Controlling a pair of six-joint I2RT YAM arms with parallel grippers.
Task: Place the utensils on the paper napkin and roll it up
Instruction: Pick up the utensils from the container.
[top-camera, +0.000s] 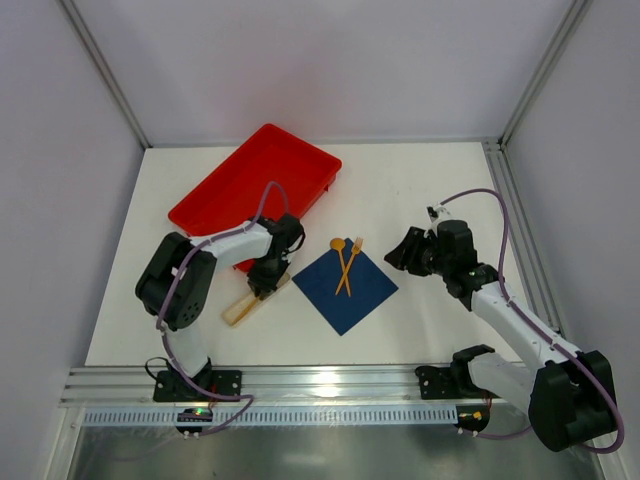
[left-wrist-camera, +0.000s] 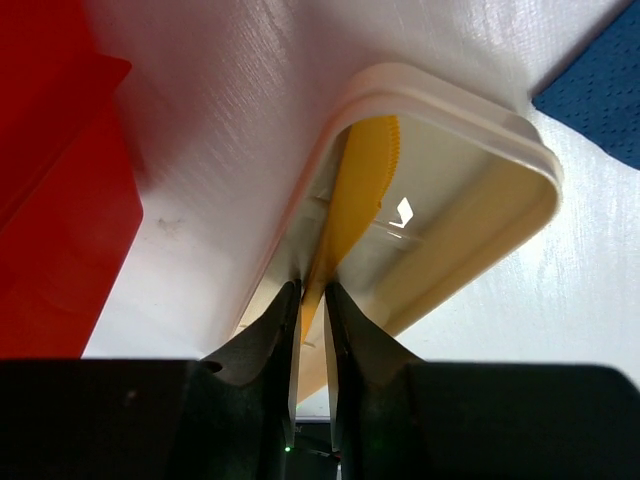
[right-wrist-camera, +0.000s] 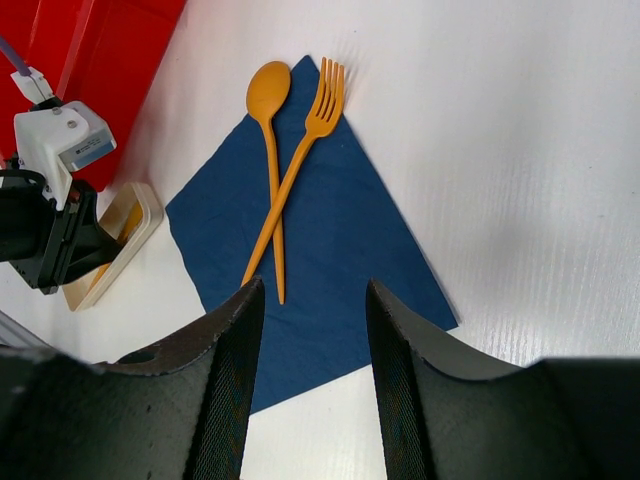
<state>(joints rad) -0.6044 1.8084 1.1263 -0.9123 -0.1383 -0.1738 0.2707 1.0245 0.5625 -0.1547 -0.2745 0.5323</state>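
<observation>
The dark blue napkin (top-camera: 352, 298) lies flat on the white table (top-camera: 420, 190), turned like a diamond. An orange spoon (top-camera: 338, 245) and fork (top-camera: 352, 262) rest crossed on its far corner, their heads poking just past the edge. Left of the napkin, almost touching its corner, sits a shallow beige tray (top-camera: 238, 312), and the left gripper (left-wrist-camera: 310, 295) reaches down into it, its fingers closing on the handle of an orange knife (left-wrist-camera: 360, 190) with a serrated edge. A red tray (top-camera: 250, 180) lies beyond that. To the napkin's right the right gripper (right-wrist-camera: 312, 292) hovers with its fingers spread, holding nothing.
</observation>
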